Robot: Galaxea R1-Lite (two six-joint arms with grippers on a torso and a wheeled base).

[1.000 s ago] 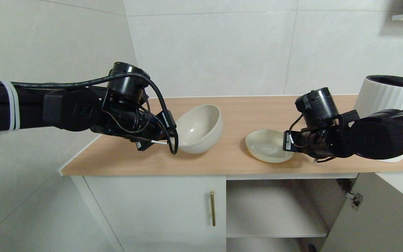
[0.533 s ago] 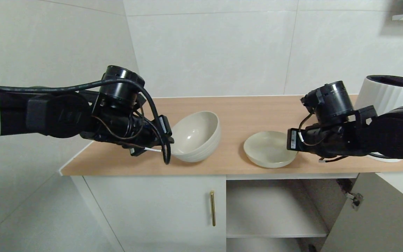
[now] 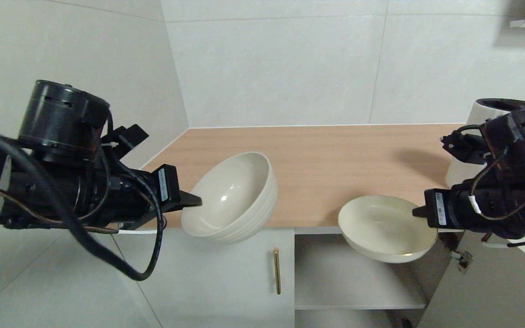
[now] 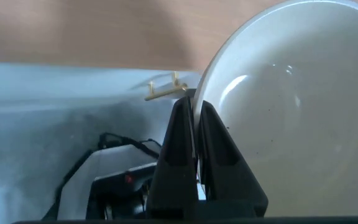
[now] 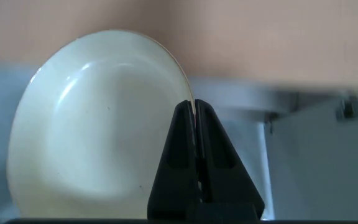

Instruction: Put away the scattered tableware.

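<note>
From the head view, the left gripper [image 3: 193, 200] is clamped on the near rim of a deep cream bowl [image 3: 235, 196]. It holds the bowl in the air, tilted so its opening faces up and toward the robot's left. The bowl hangs at the front edge of the wooden counter [image 3: 335, 155], over the closed cabinet door and just above the door's brass handle [image 3: 277, 271]. The right gripper [image 3: 418, 211] pinches the rim of a shallow cream dish [image 3: 381, 228], which is also off the counter. The dish sits in front of the open cabinet compartment and above its shelf [image 3: 358, 278]. The two pieces are apart. A white ribbed container [image 3: 477, 113] stands at the right end of the counter, behind the right arm.

In the left wrist view, the left gripper's two fingers [image 4: 194, 107] stand nearly together with the bowl's rim between them. One finger is inside the bowl [image 4: 291, 112] and one is outside. The brass handle [image 4: 165, 87] lies beyond, below the counter's edge.

In the right wrist view, the right gripper [image 5: 194, 107] is closed the same way on the thin edge of the dish [image 5: 98, 124]. The counter [image 5: 260, 37] lies past it. A small blurred fitting [image 5: 347, 109] beyond the dish may be a door hinge.
</note>
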